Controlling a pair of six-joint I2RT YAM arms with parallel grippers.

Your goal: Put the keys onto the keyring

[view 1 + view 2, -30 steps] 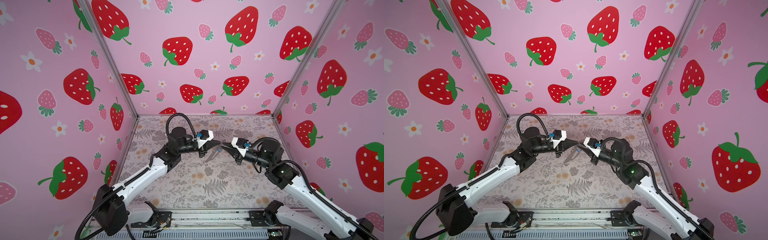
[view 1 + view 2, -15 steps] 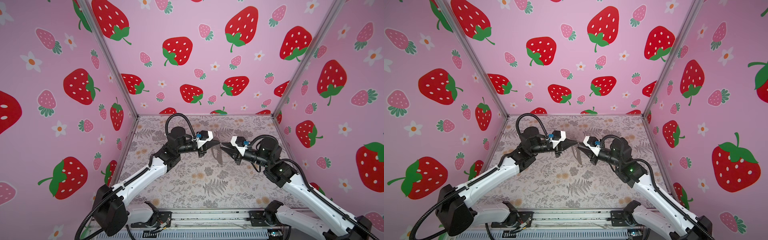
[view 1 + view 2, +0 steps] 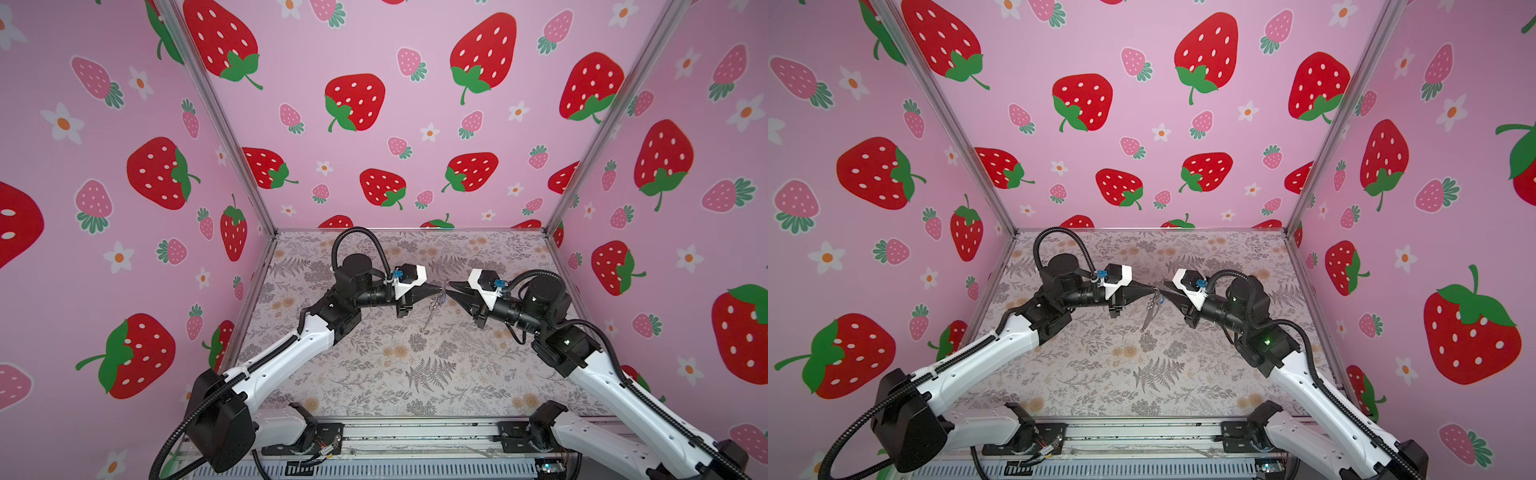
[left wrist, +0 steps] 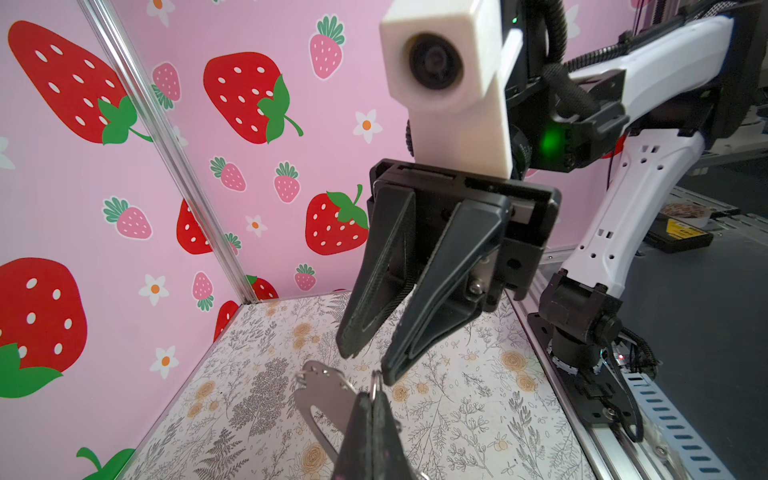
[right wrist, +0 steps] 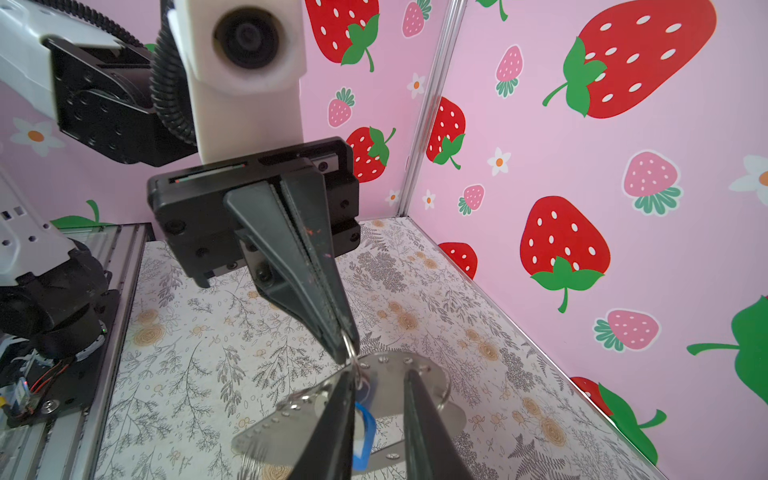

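The keyring (image 3: 431, 311) is a grey metal plate with small holes that hangs in mid-air above the table in both top views (image 3: 1149, 316). My left gripper (image 4: 371, 397) is shut on one of its small metal rings (image 4: 376, 381). It points at my right gripper (image 4: 368, 365), tip to tip. My right gripper (image 5: 380, 374) is open. The keys' blue tag (image 5: 365, 430) hangs between its fingers, against one of them. Part of the plate (image 5: 419, 370) lies behind the fingers. The silver key is mostly hidden.
The floral table (image 3: 399, 365) lies below, walled by pink strawberry panels on three sides. A metal rail (image 3: 415, 436) runs along the front edge with both arm bases on it.
My right gripper has edged away from the left gripper's tips, and the hanging plate has swung slightly. The left arm has stayed put.
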